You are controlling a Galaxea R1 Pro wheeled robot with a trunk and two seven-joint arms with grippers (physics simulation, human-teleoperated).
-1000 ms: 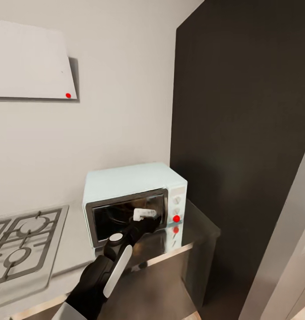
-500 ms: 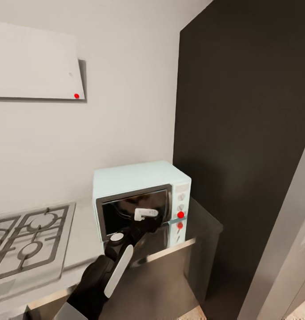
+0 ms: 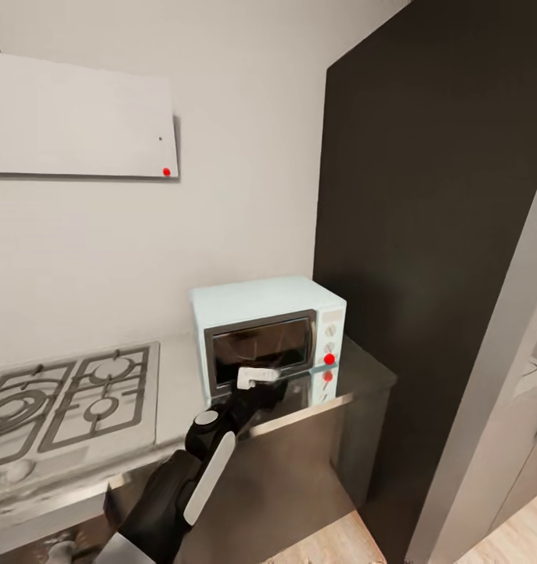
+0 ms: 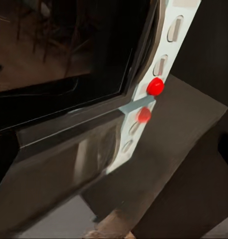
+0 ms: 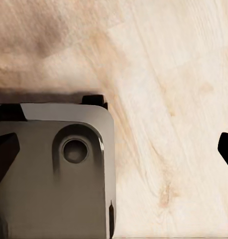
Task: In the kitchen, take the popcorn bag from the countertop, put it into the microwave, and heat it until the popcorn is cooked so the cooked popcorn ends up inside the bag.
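Lying far to the left of the left gripper (image 3: 257, 377), the steel gas hob (image 3: 73, 399) is sitting flush in the countertop (image 3: 174, 392). That gripper is hovering just in front of the microwave (image 3: 268, 333), at the lower edge of its shut dark glass door; whether its fingers are parted or closed cannot be told. To its right the red light (image 4: 155, 86) is glowing beside the white knobs, with a dark wall panel (image 3: 433, 235) beyond
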